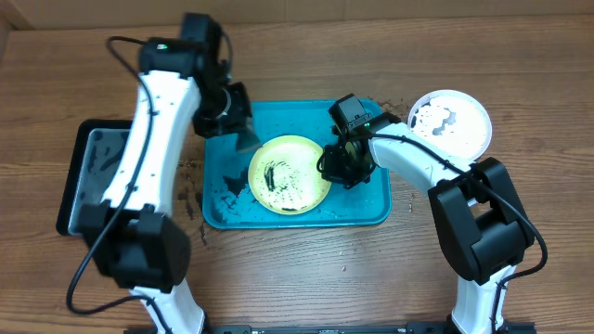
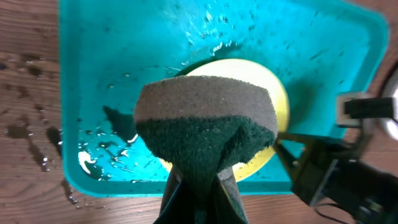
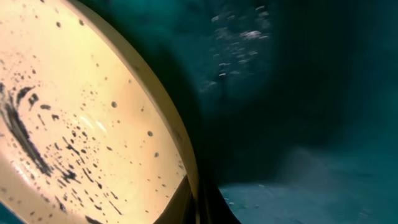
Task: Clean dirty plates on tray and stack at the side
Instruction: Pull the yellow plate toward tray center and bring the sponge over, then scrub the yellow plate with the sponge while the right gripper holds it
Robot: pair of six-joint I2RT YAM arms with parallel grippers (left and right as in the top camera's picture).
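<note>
— As seen from overhead, how many plates?
— Two in plain sight. One yellow-green plate (image 1: 289, 174) lying flat inside the turquoise tray (image 1: 368, 206), about mid-tray, black smears across its pale centre. One white plate (image 1: 450, 123) out on the wood beyond the tray's far right corner, dark specks on it. Possibly another beneath it; cannot tell.
— Trays?
— Two. One turquoise, plus one black tray (image 1: 88, 176) at the table's left side, well apart from both plates.
— Grippers?
— Two again. Left gripper (image 1: 238, 127) over the tray's far left part, fingers pinching one sponge (image 2: 205, 124), grey on top, dark green below. Just beside the yellow-green plate's far left edge; held above it, not touching. Right gripper (image 1: 332, 167) down at that plate's right rim, fingers closed on the rim, with the right wrist view filled by the rim running down between them.
— Anything else?
— Water drops on the tray floor near its left corner, and scattered dark flecks (image 1: 190, 190) on the wood just left of the tray.
</note>
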